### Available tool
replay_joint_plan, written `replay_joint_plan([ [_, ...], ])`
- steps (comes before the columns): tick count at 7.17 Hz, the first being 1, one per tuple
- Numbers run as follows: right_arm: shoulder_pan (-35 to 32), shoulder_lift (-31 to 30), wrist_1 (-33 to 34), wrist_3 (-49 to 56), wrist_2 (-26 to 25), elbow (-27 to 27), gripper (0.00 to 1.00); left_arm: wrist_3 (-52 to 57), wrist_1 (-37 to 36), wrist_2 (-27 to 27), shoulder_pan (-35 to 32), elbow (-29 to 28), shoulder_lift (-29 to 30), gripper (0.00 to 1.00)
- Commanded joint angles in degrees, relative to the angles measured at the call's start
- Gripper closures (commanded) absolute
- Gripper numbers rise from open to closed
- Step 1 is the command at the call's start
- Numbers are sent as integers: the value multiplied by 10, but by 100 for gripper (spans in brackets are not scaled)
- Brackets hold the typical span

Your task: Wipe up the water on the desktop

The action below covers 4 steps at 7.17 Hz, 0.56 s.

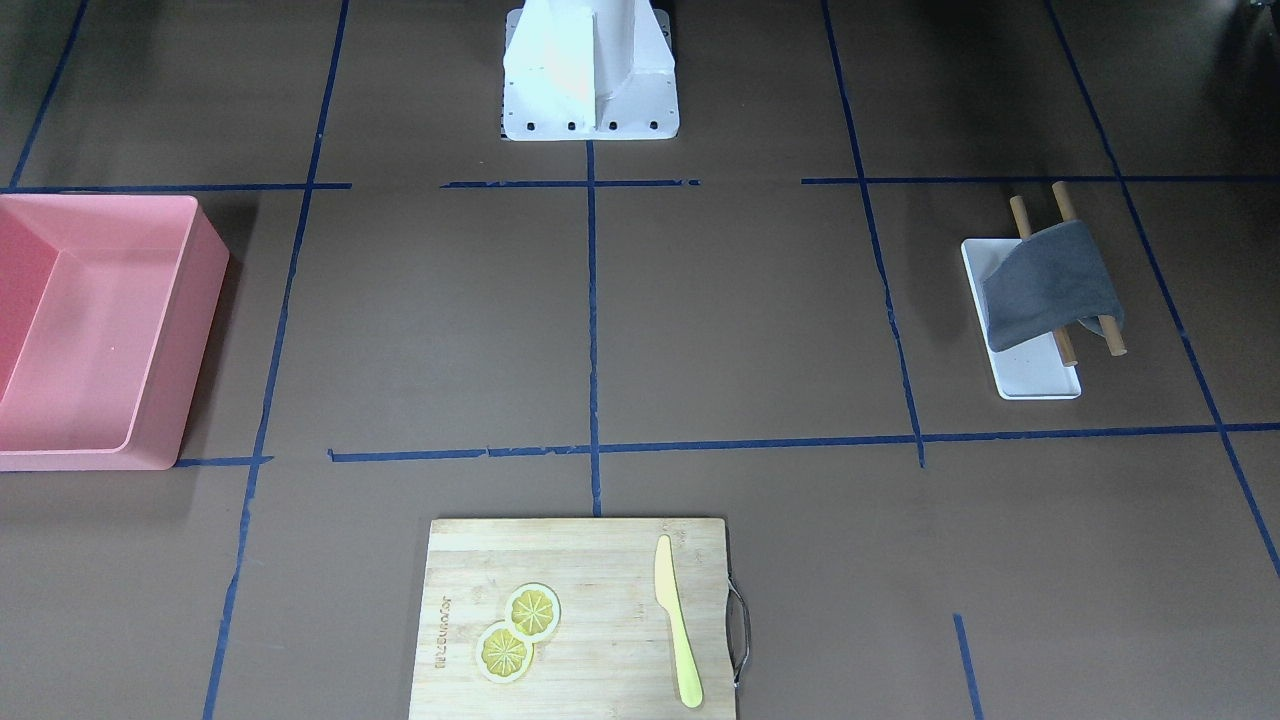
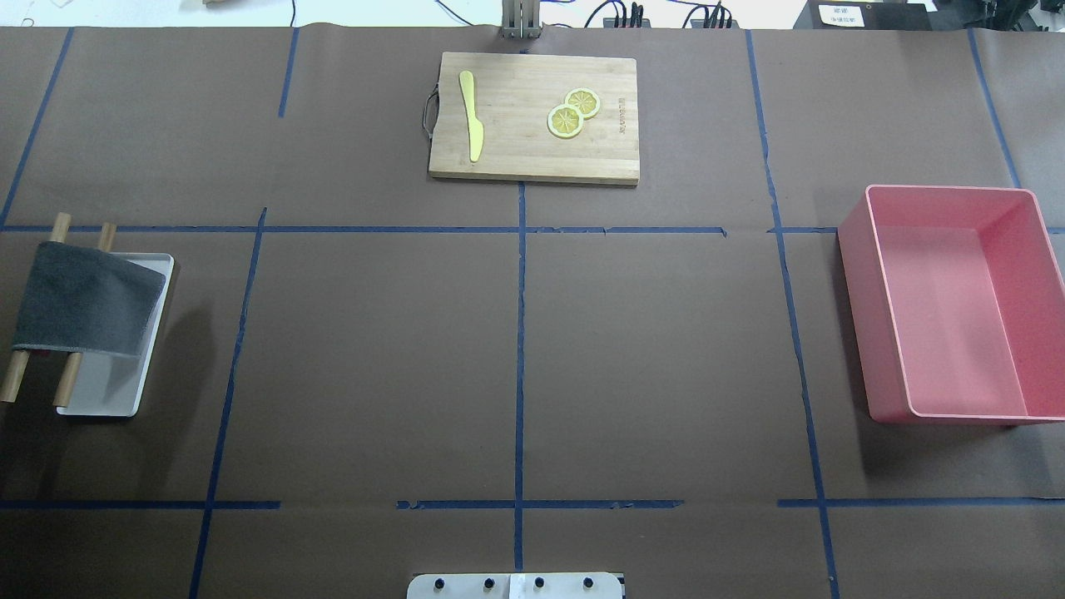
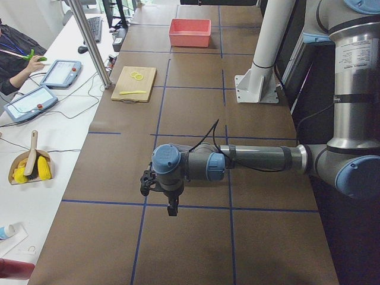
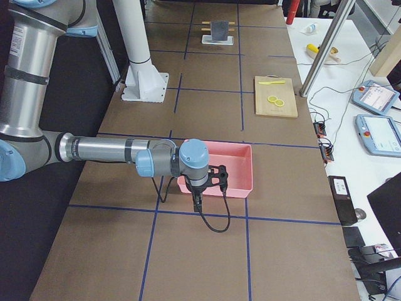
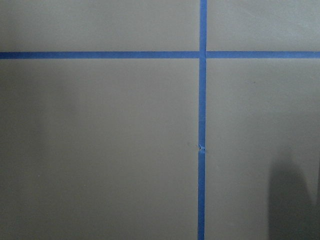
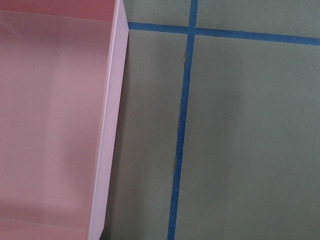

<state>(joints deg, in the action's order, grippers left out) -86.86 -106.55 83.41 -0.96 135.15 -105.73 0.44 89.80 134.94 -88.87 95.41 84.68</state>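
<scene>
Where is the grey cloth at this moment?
In the overhead view the grey cloth hangs over two wooden rods above a white tray, at the left end of the desktop, on the robot's left side.

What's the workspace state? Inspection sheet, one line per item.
Surface: desktop, brown, blue tape grid; no water visible.
Job's things: grey cloth draped over two wooden rods above a white tray, robot's left side.
Clutter: bamboo cutting board with yellow knife and two lemon slices; empty pink bin.
Grippers: left gripper and right gripper hang above the desktop; open or shut, cannot tell.
Cables: black cable loops below right wrist.
Surroundings: teach pendants; a person's hand off the desktop's edge.
</scene>
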Motion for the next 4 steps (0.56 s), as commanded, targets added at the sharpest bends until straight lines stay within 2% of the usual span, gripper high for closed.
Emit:
replay_joint_plan([
  [1,0,5,0,-2,0,-1,0,-6,-1,-3,2,0,20,0],
  [4,1,6,-1,-7,0,-3,0,-6,47,-2,7,-14,43,0],
])
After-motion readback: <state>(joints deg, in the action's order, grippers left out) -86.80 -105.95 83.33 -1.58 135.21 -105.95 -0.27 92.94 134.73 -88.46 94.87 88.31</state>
